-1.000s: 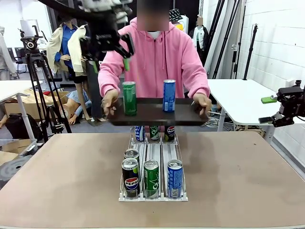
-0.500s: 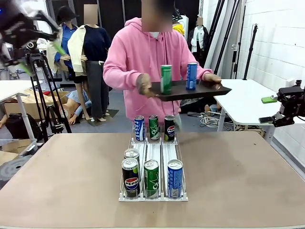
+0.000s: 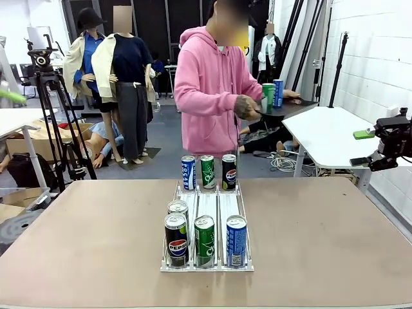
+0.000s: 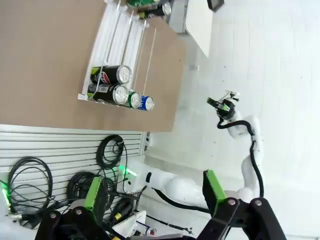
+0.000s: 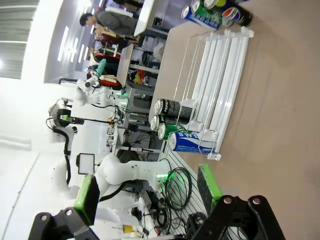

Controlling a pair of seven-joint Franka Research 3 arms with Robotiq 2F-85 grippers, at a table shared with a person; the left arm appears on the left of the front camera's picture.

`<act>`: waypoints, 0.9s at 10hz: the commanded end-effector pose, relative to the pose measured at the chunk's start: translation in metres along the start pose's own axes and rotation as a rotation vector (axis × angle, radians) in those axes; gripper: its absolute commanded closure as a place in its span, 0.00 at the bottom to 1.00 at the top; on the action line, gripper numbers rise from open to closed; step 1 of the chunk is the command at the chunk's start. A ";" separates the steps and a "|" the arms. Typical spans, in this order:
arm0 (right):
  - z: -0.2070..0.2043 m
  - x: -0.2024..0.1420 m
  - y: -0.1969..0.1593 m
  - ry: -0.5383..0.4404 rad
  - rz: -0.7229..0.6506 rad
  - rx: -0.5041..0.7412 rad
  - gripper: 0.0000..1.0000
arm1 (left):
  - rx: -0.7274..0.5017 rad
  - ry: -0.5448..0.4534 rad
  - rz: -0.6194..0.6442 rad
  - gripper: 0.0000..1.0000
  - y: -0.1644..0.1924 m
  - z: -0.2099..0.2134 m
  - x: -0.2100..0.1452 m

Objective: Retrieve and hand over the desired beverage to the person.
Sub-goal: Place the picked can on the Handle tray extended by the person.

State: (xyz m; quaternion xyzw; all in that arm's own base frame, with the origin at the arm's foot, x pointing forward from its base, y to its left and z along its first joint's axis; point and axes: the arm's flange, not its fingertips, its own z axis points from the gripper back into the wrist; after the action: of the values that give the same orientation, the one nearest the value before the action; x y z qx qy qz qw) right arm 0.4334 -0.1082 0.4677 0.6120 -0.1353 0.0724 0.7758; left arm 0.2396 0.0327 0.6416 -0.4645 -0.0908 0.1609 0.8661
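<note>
person: the person (image 3: 212, 90) in a pink hoodie stands beyond the tabletop's far edge, turned toward the white side table (image 3: 335, 132) off the far right corner
tray: a dark tray (image 3: 291, 107) is in the person's hands, held over the far end of that side table
cans on tray: a green can (image 3: 268, 98) and a blue can (image 3: 278, 93) stand upright on the tray, side by side
can rack: a clear three-lane rack (image 3: 207, 225) lies mid-tabletop (image 3: 335, 244), running from near edge toward far edge
front row: Pepsi can (image 3: 175, 240), green can (image 3: 205, 241) and blue can (image 3: 236, 240) upright at the rack's near end; a fourth can (image 3: 178, 209) just behind the Pepsi can
back row: blue, green and black Pepsi cans (image 3: 208, 172) upright at the rack's far end
left gripper: left gripper (image 4: 152, 192) fingers apart, holding nothing, high off the tabletop's left side, looking down on the rack
right gripper: right gripper (image 5: 145, 192) fingers apart, empty, off the tabletop's right edge
</note>
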 end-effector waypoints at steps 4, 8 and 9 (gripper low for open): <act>-0.002 0.000 -0.001 -0.008 0.002 -0.001 0.00 | 0.000 0.000 0.000 0.00 0.000 0.000 0.000; -0.002 0.000 -0.001 -0.008 0.002 -0.001 0.00 | 0.000 0.000 0.000 0.00 0.000 0.000 0.000; -0.002 0.000 -0.001 -0.008 0.002 -0.001 0.00 | 0.000 0.000 0.000 0.00 0.000 0.000 0.000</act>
State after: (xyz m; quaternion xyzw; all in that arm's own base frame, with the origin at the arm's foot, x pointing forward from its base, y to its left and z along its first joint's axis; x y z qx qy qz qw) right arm 0.4334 -0.1080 0.4677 0.6120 -0.1352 0.0725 0.7758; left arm 0.2401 0.0343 0.6411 -0.4581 -0.0918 0.1639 0.8688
